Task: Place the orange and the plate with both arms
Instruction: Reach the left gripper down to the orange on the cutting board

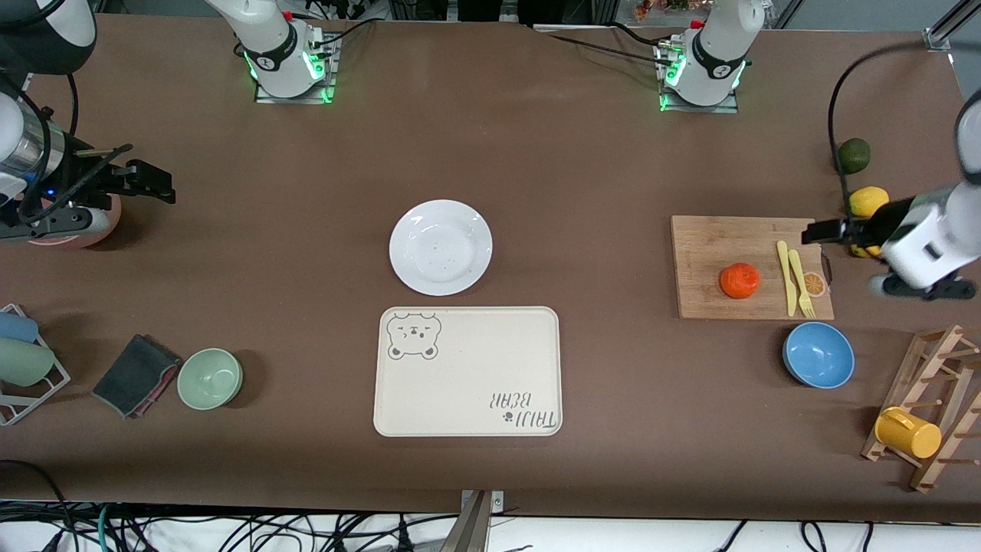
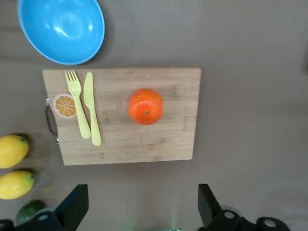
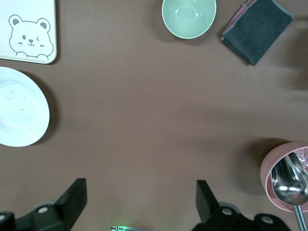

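Orange-red, the orange (image 1: 739, 280) sat on the cutting board (image 1: 705, 253); left gripper (image 2: 139, 209) hovered wide beside it; right gripper (image 3: 139, 207), also wide, waited well apart from the plate (image 1: 441, 247); centring the fingers looked wise.

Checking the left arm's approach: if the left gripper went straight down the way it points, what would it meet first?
Probably bare table just beside the cutting board; the left gripper hangs open, and the orange lies farther on.

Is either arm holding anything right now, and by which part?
Nothing is held. The left gripper hangs open over the table beside the cutting board, where the orange lies; the right gripper hangs open, well away from the plate.
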